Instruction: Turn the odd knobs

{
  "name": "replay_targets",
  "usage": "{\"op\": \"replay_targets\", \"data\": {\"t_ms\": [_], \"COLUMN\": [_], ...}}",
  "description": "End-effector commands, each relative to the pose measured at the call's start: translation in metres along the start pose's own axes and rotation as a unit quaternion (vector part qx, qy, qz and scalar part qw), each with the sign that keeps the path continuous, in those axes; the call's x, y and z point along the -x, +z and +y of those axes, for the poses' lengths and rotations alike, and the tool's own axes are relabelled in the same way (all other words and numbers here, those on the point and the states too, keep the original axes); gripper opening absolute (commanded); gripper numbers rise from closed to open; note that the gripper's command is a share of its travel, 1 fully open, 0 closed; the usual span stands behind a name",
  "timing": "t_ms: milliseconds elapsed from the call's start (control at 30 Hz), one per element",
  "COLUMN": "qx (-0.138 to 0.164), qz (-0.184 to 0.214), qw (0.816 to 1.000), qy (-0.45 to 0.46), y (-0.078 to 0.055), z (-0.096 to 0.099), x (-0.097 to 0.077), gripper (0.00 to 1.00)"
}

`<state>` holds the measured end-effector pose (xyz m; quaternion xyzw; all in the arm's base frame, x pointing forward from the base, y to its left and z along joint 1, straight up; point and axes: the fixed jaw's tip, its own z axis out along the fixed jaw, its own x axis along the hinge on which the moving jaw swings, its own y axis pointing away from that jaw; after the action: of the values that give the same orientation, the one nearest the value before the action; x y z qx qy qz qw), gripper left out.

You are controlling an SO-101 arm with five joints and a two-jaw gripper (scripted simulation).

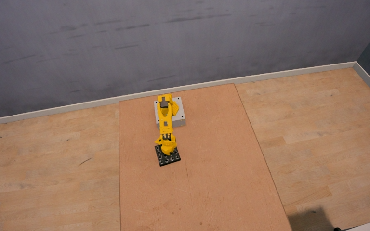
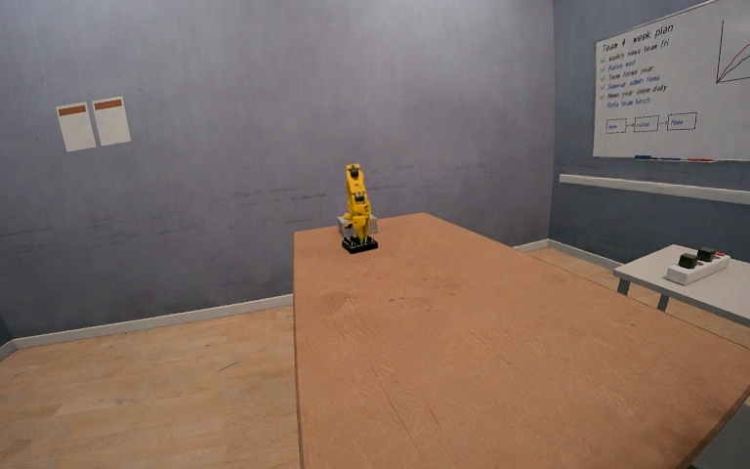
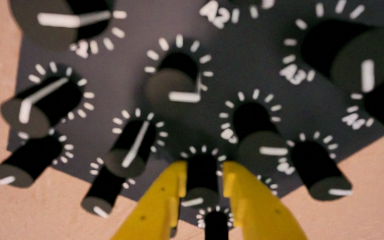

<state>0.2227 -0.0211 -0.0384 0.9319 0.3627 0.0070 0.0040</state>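
Note:
The black knob box (image 1: 170, 163) (image 2: 360, 249) (image 3: 145, 25) stands in front of the arm. My gripper (image 1: 167, 154) (image 2: 362, 241) (image 3: 205, 175) points down over it, nearly closed but still open around one black knob (image 3: 202, 175); a narrow gap shows at the right finger. That knob's white pointer line is at its lower left; its label is hidden. The knob near the B3 position (image 3: 262, 145) and the one right of it (image 3: 322, 172) have lines pointing right. A knob left of the fingers (image 3: 132, 145) has a slanted line. The fingers hide part of the lower rows.
Other knobs, such as one at the left (image 3: 45, 105) and one at the upper middle (image 3: 172, 82), stand close around the fingers. The grey base block (image 1: 178, 122) is behind the box. The brown table (image 1: 212, 163) carries both. A power strip (image 2: 697, 269) lies on a side table.

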Motion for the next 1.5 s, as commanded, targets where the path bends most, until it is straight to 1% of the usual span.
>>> {"op": "replay_targets", "data": {"t_ms": [0, 367, 633, 900, 1133, 1200, 1467], "qx": [-0.006, -0.006, -0.006, -0.006, -0.006, -0.006, -0.005], "qz": [-0.005, -0.005, -0.005, -0.006, -0.006, -0.006, -0.006], "qw": [1.000, 1.000, 1.000, 0.998, 0.992, 0.992, 0.980], "qy": [-0.001, -0.001, -0.001, 0.069, 0.130, 0.130, 0.198], "y": [0.0032, 0.0032, 0.0032, 0.0032, 0.0032, 0.0032, 0.0032], "z": [-0.0048, -0.0048, -0.0048, -0.0049, -0.0050, -0.0050, -0.0053], "x": [0.0016, 0.0016, 0.0016, 0.0024, 0.0031, 0.0031, 0.0039], "gripper": [0.05, 0.01, 0.01, 0.01, 0.01, 0.01, 0.01]}}
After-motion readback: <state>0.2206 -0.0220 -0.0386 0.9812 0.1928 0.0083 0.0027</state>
